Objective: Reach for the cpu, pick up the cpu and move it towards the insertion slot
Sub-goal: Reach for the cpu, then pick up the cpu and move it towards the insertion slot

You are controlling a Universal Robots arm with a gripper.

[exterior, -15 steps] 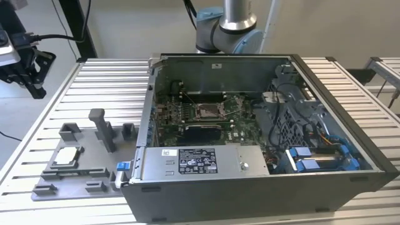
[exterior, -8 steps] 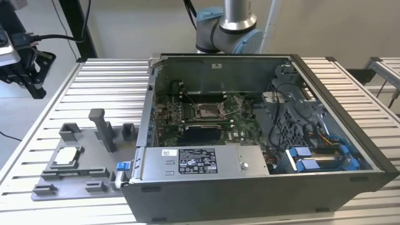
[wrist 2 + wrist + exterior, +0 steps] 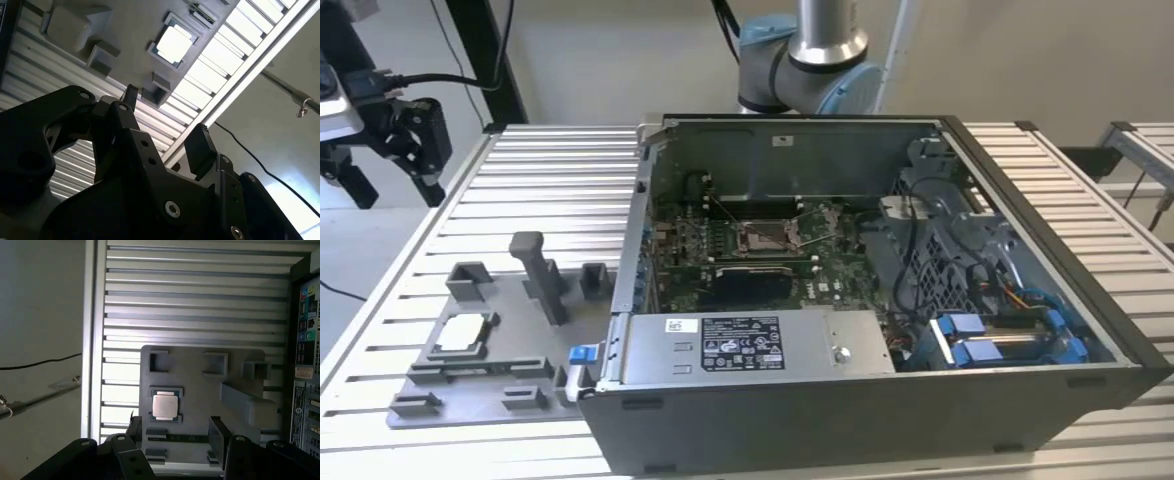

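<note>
The cpu [image 3: 464,335] is a small pale square chip. It lies flat in a recess of the grey fixture plate [image 3: 480,375], on the table at the exterior view's left. It also shows in both wrist views, as the cpu [image 3: 165,406] and the cpu [image 3: 174,44]. My gripper [image 3: 390,185] hangs high over the table's left edge, well above and apart from the chip. Both wrist views show the black fingers [image 3: 219,432] spread wide around nothing, so the gripper [image 3: 165,120] is open. The insertion slot [image 3: 767,235] is a shiny framed socket on the board inside the case.
The open computer case [image 3: 1041,385] takes up the table's middle and the exterior view's right. A silver power supply [image 3: 740,345] sits along its near side. Upright grey posts [image 3: 540,275] rise from the fixture plate. The slatted aluminium table [image 3: 560,170] ends just left of the fixture.
</note>
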